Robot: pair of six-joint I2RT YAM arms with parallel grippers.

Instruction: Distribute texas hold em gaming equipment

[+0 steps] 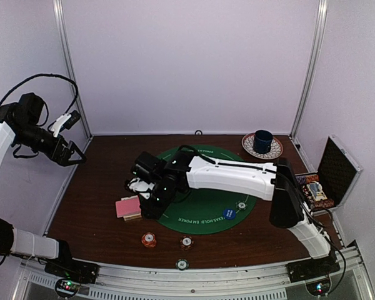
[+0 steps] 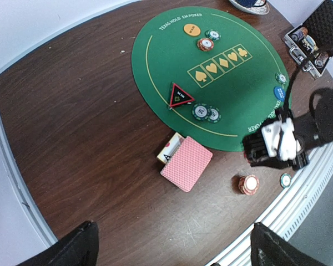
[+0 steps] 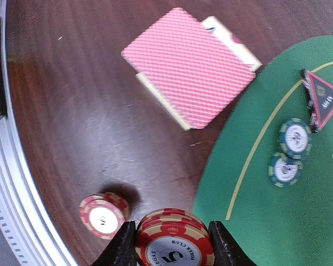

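White walls box in brown table w/ green mat. We see R gripper clamped on red chip stack at mat rim, cards nearby. L gripper wide open, holding nothing, above left edge. Bare wood left of cards.

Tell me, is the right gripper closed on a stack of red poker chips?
Yes, in the right wrist view the right gripper clamps the red poker chip stack from both sides.

Dark wooden table bears a green mat; pink-backed cards and red chips beside it; saucer behind.
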